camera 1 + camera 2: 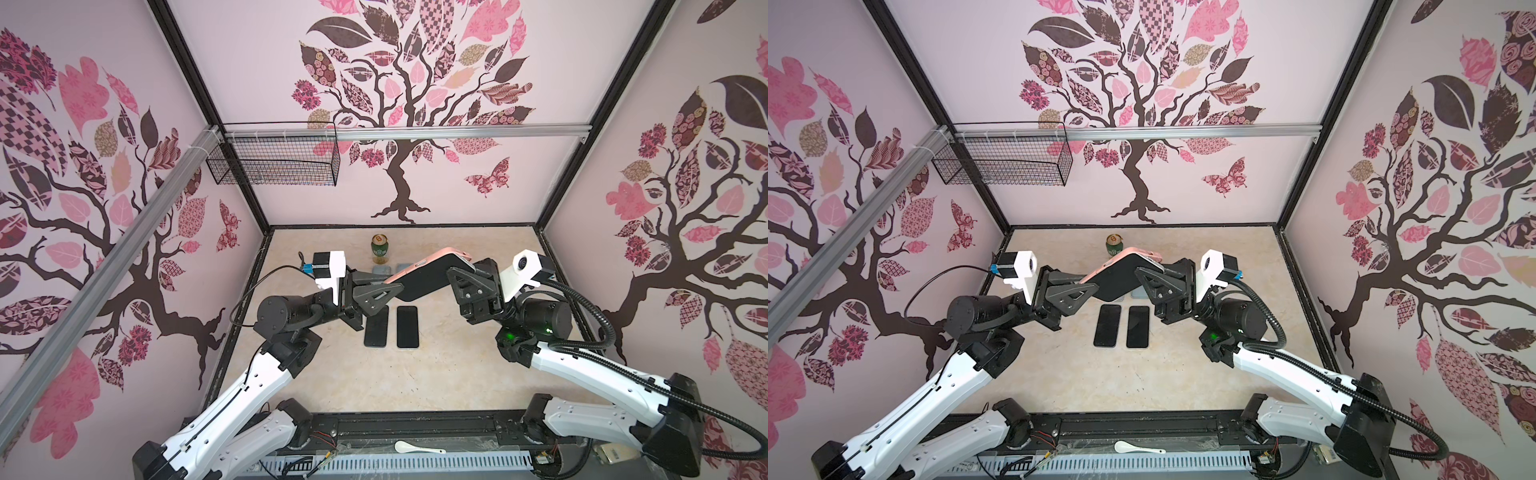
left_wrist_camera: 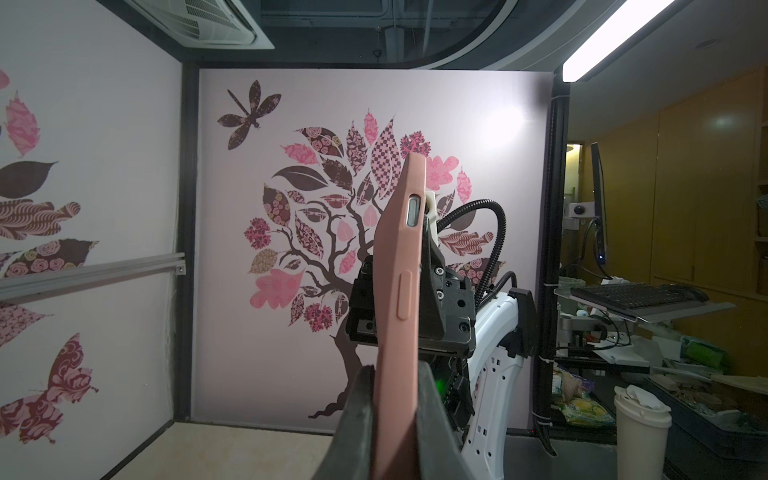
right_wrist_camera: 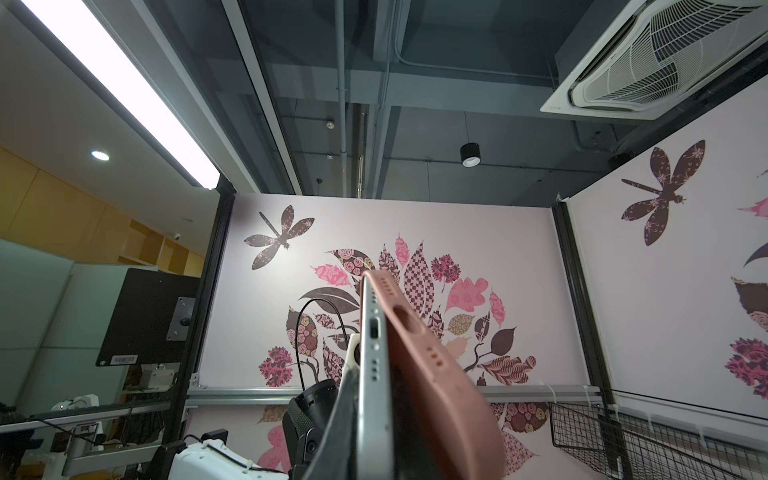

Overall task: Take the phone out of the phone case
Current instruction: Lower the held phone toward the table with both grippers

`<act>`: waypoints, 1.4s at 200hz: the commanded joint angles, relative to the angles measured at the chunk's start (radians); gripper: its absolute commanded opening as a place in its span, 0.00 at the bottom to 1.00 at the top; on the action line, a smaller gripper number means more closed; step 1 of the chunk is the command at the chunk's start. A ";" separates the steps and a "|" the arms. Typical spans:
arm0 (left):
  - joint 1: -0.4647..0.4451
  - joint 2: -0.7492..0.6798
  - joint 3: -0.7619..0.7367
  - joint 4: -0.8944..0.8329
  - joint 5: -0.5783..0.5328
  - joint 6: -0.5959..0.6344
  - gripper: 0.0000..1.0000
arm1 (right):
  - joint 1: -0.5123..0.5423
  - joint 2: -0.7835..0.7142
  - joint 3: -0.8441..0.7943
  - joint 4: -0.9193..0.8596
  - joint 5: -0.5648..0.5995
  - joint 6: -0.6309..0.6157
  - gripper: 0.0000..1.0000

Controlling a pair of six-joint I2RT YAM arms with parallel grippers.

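In both top views the left gripper and the right gripper held the phone in its pink case above the middle of the table. The screen faced the near side, and the phone ran from near left to far right. The left jaws were clamped on the near-left end, and the right jaws were closed on the far-right end. Below, two spare phones lay flat side by side, just apart. A can stood farther back. A basket hung on the far wall at the left, and a spoon lay on the near rail.

In the left wrist view the case stood edge-on between the left fingers, which pressed both its faces. Beyond them a right finger lay against its screen side.

In the right wrist view the phone's silver end showed its port, and the case stood away from it at that end, leaving a wedge of gap. One right finger lay on the screen side. The other was in the gap between the phone and the case.
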 commanded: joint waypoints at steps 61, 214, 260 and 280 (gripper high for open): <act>0.040 -0.092 0.007 -0.521 -0.204 0.165 0.76 | -0.019 -0.304 -0.064 -0.726 0.035 -0.481 0.00; -0.011 0.198 0.440 -1.342 0.010 0.630 0.73 | -0.047 -0.250 -0.006 -1.409 0.022 -1.234 0.00; -0.032 0.222 0.422 -1.275 0.010 0.576 0.68 | -0.045 -0.228 -0.010 -1.394 -0.006 -1.248 0.00; -0.068 0.229 0.417 -1.274 -0.013 0.576 0.67 | -0.047 -0.223 -0.008 -1.390 -0.002 -1.241 0.00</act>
